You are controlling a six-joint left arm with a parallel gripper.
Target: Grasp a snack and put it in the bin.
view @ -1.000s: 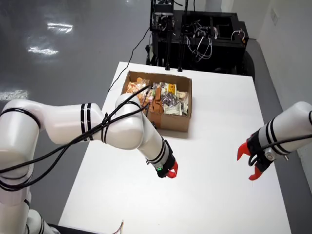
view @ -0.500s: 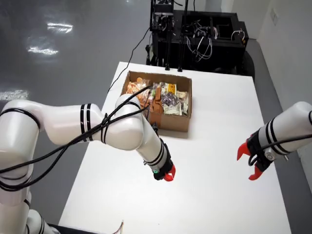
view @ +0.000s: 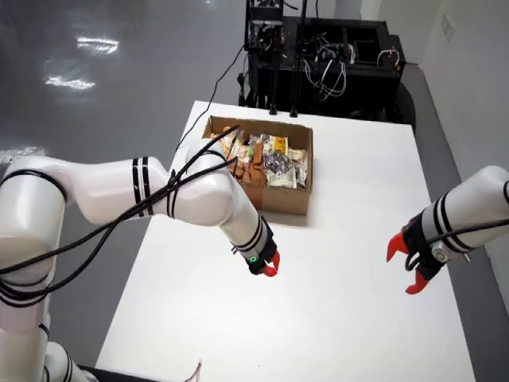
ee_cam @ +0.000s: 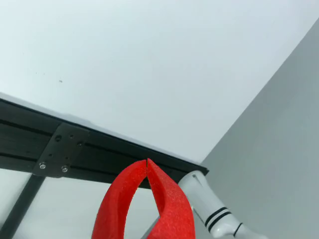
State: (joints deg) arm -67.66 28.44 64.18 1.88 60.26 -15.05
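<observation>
Over the white surface [view: 342,318], in the overhead view, we see our working claw [view: 270,268] hovering low, its red tips pressed together and pinching nothing. Snacks [view: 266,159] fill the cardboard box [view: 278,199] just behind the arm, a jumble of orange, yellow and pale wrappers crammed edge to edge; we see none lying loose on the surface. A second arm's claw [view: 409,267] hangs apart on the right of this view.

We judge the risk plain: a closed claw cannot take a packet, and a blind dive into that crowded box could snag several wrappers or catch the cardboard wall.

From the wrist view, we see the red tips [ee_cam: 147,169] meeting at a point, with surface edge and dark framing beyond; probably no snack lies within its sight.
</observation>
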